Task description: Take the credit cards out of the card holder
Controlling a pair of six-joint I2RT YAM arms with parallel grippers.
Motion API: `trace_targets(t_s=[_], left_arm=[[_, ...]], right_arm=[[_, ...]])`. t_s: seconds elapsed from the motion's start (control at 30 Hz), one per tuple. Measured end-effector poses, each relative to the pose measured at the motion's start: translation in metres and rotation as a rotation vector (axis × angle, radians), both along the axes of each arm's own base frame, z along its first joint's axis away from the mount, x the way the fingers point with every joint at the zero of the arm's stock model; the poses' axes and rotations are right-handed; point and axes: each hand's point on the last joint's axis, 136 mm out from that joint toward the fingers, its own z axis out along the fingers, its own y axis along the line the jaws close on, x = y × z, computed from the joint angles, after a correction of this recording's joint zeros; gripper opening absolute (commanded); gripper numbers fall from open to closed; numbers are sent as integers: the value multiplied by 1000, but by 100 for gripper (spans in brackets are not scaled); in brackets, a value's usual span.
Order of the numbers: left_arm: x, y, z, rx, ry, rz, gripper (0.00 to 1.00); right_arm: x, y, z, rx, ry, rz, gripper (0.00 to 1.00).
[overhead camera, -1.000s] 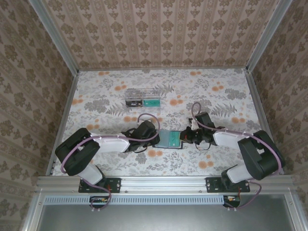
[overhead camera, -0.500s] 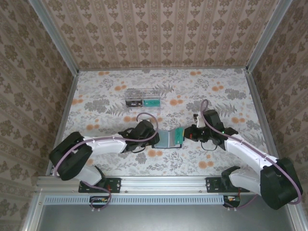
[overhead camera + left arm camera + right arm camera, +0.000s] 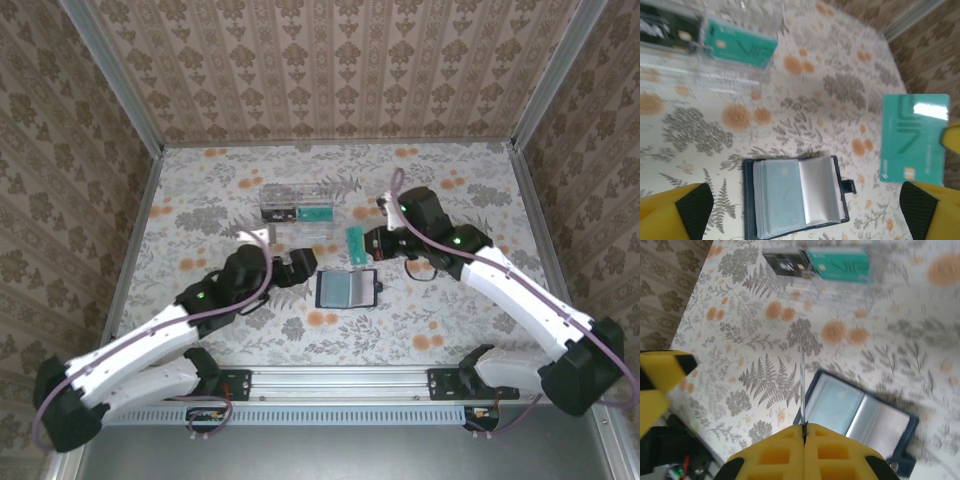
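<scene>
The card holder (image 3: 346,289) lies open on the table, its clear sleeves fanned, with a pale teal card (image 3: 783,194) showing in the left sleeve. My right gripper (image 3: 372,243) is shut on a green credit card (image 3: 355,243), held off the table just behind the holder. The right wrist view shows that card (image 3: 803,382) edge-on between the shut fingers (image 3: 785,455), above the holder (image 3: 860,415). My left gripper (image 3: 303,264) stands open to the left of the holder. Its yellow fingers (image 3: 675,212) are spread wide, with the holder (image 3: 795,197) below and between them.
A clear plastic box (image 3: 297,208) stands behind the holder, holding a green card (image 3: 740,45) and a dark card (image 3: 665,30). The metal rail (image 3: 340,380) runs along the near edge. Patterned walls close in the back and both sides.
My left gripper let go of the card holder, opened wide and drew back to the left. My right gripper pulled the green card out and carried it up and back.
</scene>
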Motion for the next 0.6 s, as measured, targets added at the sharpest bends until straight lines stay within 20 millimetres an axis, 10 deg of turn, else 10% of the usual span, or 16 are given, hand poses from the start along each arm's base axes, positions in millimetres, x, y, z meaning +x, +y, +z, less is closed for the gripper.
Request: trace_targets(t_s=[0.6], left_arm=[[-33, 97, 25, 33, -138, 156, 100]], right_arm=[[81, 82, -19, -755, -508, 542, 0]])
